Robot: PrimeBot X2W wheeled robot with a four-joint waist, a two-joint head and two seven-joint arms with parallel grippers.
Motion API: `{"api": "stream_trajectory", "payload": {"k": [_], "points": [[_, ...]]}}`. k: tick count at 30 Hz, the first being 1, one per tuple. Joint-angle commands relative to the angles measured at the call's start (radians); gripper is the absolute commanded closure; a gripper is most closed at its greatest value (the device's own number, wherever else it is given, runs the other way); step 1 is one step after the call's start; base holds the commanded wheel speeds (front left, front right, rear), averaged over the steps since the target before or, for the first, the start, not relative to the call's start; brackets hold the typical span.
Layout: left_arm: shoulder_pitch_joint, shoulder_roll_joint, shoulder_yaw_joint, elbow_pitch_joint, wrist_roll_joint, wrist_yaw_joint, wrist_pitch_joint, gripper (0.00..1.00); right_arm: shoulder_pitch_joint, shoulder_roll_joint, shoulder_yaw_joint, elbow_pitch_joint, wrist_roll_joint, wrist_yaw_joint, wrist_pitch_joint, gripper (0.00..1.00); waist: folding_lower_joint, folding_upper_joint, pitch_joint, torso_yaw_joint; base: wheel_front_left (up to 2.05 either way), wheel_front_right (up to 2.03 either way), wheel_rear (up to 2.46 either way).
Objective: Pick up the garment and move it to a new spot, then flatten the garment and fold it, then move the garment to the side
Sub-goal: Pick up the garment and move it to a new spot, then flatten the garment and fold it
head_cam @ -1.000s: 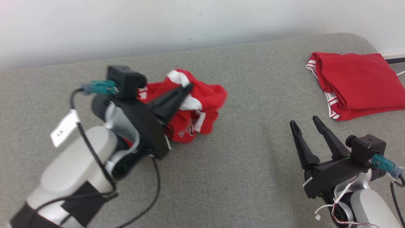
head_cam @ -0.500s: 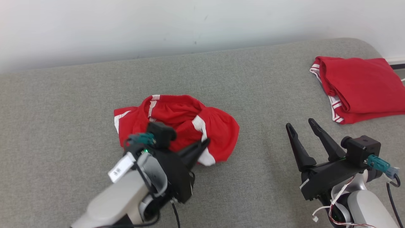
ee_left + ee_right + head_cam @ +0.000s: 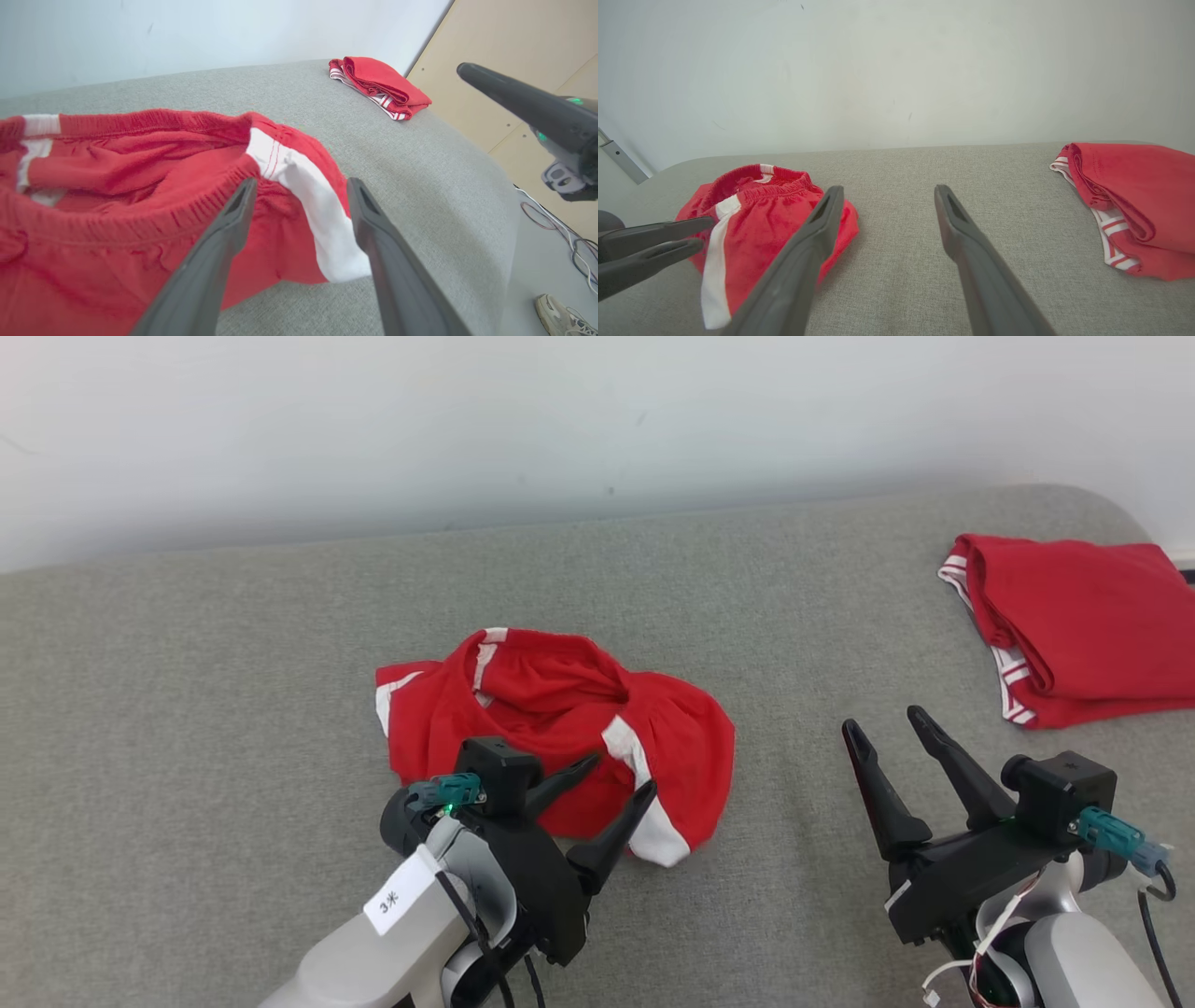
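Before you, a plain white wall (image 3: pixel 560 420) ran along the far side, with a few small dark specks on it. Below it lay the grey woven padded surface (image 3: pixel 187 709), rounded at its far right corner. Off that right end, your left wrist view showed pale wood-coloured panelling (image 3: pixel 514 42).

The garment (image 3: pixel 551 728), red shorts with white side stripes and a gathered waistband, lay crumpled near the middle of the surface, slightly to the left. No writing on it could be read. A second red garment (image 3: pixel 1083 625) with white striped trim sat folded at the far right, well apart from the first.

Your left gripper (image 3: pixel 623 773) hovered at the near edge of the shorts with its fingers spread, a white stripe showing between them, closed on nothing. Whether a fingertip touched the cloth could not be told. Your right gripper (image 3: pixel 881 719) stood over bare surface at the near right, fingers likewise spread and empty.

A white tag (image 3: pixel 400 896) on your left forearm read "3", followed by a mark too small to make out. A pale shoe (image 3: pixel 560 317) and loose cables (image 3: pixel 570 238) lay on the floor beyond the right end.
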Motion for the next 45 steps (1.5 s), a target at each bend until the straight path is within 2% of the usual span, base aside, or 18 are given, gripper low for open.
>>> {"api": "stream_trajectory", "payload": {"k": [1,11,18,24,32,33,35,36,45], "points": [[-0.006,0.014,-0.002,-0.023,0.012,0.011,-0.009,0.0,0.011,0.0,-0.005,-0.004,-0.001,-0.002,0.002,0.0,0.0,0.0,-0.012,0.012,0.0,0.0,0.0],[-0.045,0.076,-0.017,-0.121,0.054,0.054,0.032,0.0,0.009,0.006,0.002,-0.005,0.0,-0.002,0.004,0.0,0.0,0.0,-0.023,0.01,0.0,0.0,0.0],[-0.078,0.082,-0.038,-0.094,0.056,0.037,0.079,0.0,0.001,0.006,0.01,0.002,0.012,-0.002,-0.001,0.0,0.0,0.0,-0.011,-0.03,0.0,0.0,0.0],[-0.105,0.074,-0.05,-0.023,0.053,0.021,0.09,0.0,-0.006,0.006,0.014,0.01,0.017,-0.002,-0.012,0.0,0.0,0.0,0.01,-0.069,0.0,0.0,0.0],[-0.127,0.054,-0.054,0.075,0.015,0.002,0.117,0.0,-0.01,0.003,0.012,0.021,0.021,-0.002,-0.023,0.0,0.0,0.0,0.024,-0.087,0.0,0.0,0.0],[-0.126,0.053,-0.058,0.082,0.008,-0.002,0.126,0.1,-0.009,0.002,0.011,0.022,0.021,-0.002,-0.025,0.0,0.0,0.0,0.024,-0.086,0.0,0.0,0.0],[-0.13,0.051,-0.062,0.083,-0.006,-0.005,0.128,0.9,-0.008,0.003,0.005,0.023,0.019,-0.002,-0.026,0.0,0.0,0.0,0.023,-0.082,0.0,0.0,0.0],[-0.131,0.049,-0.063,0.08,-0.012,-0.006,0.128,1.0,-0.008,0.003,0.003,0.024,0.018,-0.002,-0.027,0.0,0.0,0.0,0.022,-0.078,0.0,0.0,0.0],[-0.163,0.044,-0.066,0.016,-0.004,-0.008,0.078,1.0,0.009,0.005,0.003,0.027,0.016,-0.002,-0.026,0.0,0.0,0.0,0.003,-0.007,0.0,0.0,0.0]]}}
